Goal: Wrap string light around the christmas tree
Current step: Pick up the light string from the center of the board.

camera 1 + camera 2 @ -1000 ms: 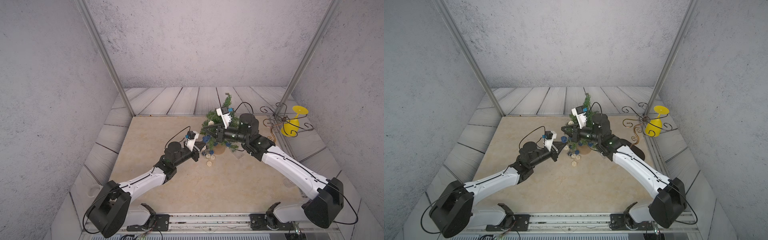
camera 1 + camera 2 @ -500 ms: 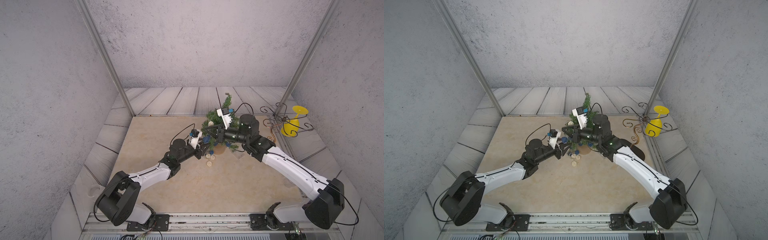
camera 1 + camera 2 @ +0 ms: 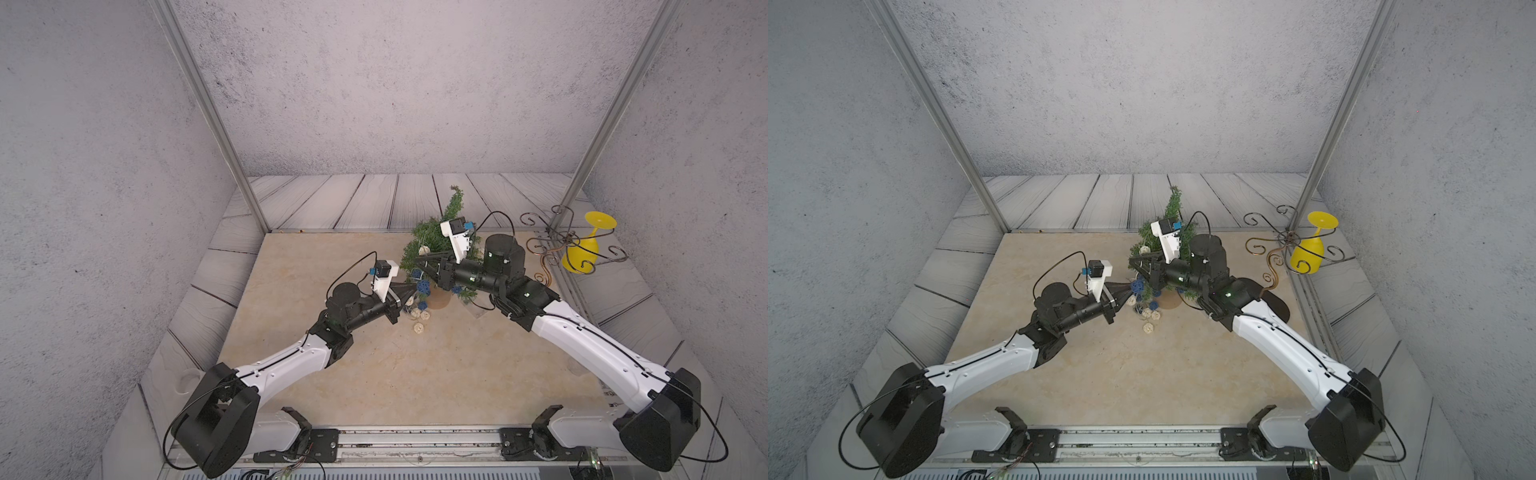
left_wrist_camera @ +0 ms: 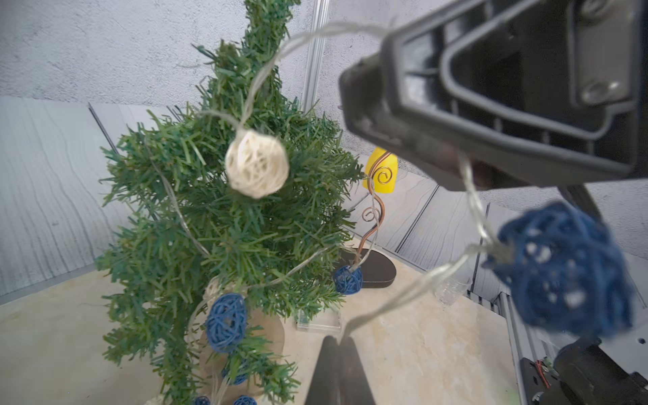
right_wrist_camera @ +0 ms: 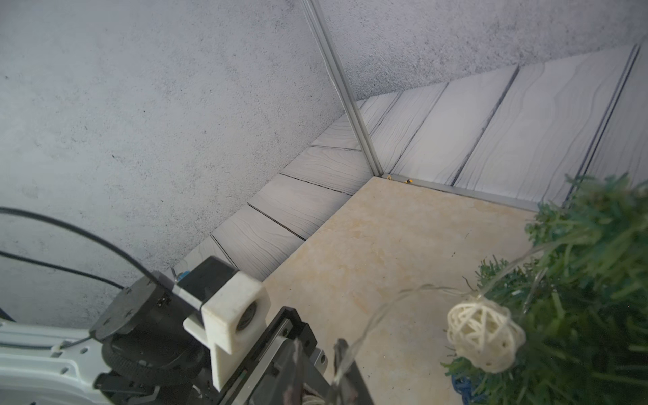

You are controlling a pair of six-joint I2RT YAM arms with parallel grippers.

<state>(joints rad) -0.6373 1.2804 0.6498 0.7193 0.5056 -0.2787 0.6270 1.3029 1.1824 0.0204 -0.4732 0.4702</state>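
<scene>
Handover just happened. The left gripper has come in at the small green artificial christmas tree and is now clenched on the thin tan wire of the string light, the one with cream and blue woven balls.

The right gripper has let its jaws part a little. The wire lies loose between them and a blue ball dangles below. So the left owns the strand, and the right looks free to back out.

The wrap is partial: a couple of loops on the branches, slack balls on the table by the tan pot.

The tree stands near the table's far edge, about midway between left and right. The table is a beige stone-look slab with a grey plank border, grey textured walls and aluminium posts. A curly wire stand holds a yellow goblet off the far right corner.
</scene>
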